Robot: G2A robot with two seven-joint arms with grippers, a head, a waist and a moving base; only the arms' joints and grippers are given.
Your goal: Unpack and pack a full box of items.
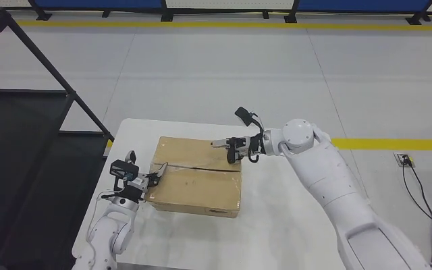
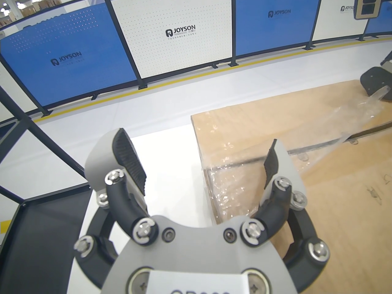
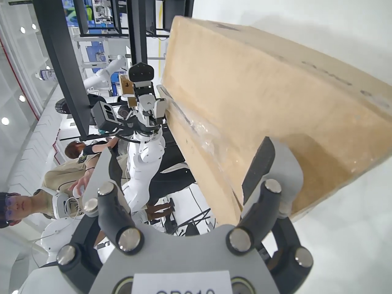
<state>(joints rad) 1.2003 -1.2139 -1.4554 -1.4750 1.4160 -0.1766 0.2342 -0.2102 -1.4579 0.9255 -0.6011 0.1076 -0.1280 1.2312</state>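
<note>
1. Squarely on the white worktop (image 1: 270,229) sits the box (image 1: 199,185), a brown carton with both top flaps down, lying left of the worktop's middle in the top view.
2. A dark seam (image 1: 202,167) runs the length of the lid from one short end to the other. Clear tape (image 2: 226,157) covers it and folds down over the end nearest the left arm.
3. The left tool (image 1: 160,173) hangs at that end, right where the seam meets the edge. Its wrist view shows the left tool (image 2: 197,138) spread wide with nothing between the pads: one finger over the box (image 2: 337,185), the other over bare worktop (image 2: 171,166) just beside it.
4. The right tool (image 1: 223,148) sits at the opposite end, above the box's far corner by the seam. From its own camera the right tool (image 3: 185,148) is likewise wide open and grips nothing, one finger low against the box (image 3: 260,93) and the other out past its edge.
5. Towards that far end the tape looks ruffled and lifted off the cardboard, rising towards a dark finger of the right tool (image 2: 375,82). Whether the two touch cannot be told.
</note>
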